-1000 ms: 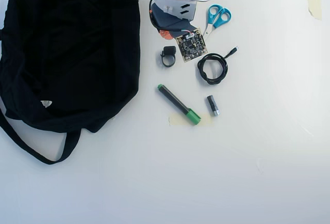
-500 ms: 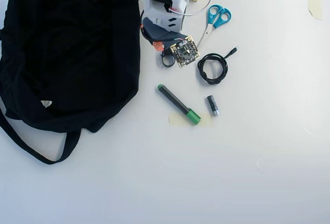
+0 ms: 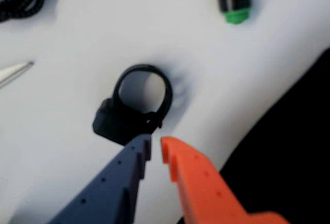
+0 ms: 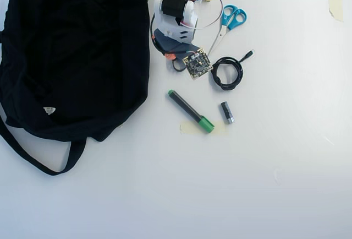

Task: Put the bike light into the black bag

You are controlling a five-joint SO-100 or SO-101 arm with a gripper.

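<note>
In the wrist view the bike light [image 3: 117,123], a small black block with a round loop strap, lies on the white table just ahead of my gripper [image 3: 155,149]. The blue and orange fingers stand almost together, with only a thin slit and nothing between them. Their tips are right beside the block. From overhead the gripper [image 4: 171,57] and its camera board cover most of the bike light [image 4: 177,68]; only an arc of the loop shows. The black bag [image 4: 71,52] lies close by on the left, and its edge fills the wrist view's lower right [image 3: 289,146].
A green-capped marker [image 4: 190,110] lies below the gripper. A coiled black cable [image 4: 226,72] and blue scissors [image 4: 231,18] are to the right. A small grey-black cylinder [image 4: 227,112] sits by the marker. The bag's strap [image 4: 33,159] loops at lower left.
The arm has swung left and down over the bike light. The light lay in plain sight a second ago and is now mostly covered in the overhead view. It has not moved.
</note>
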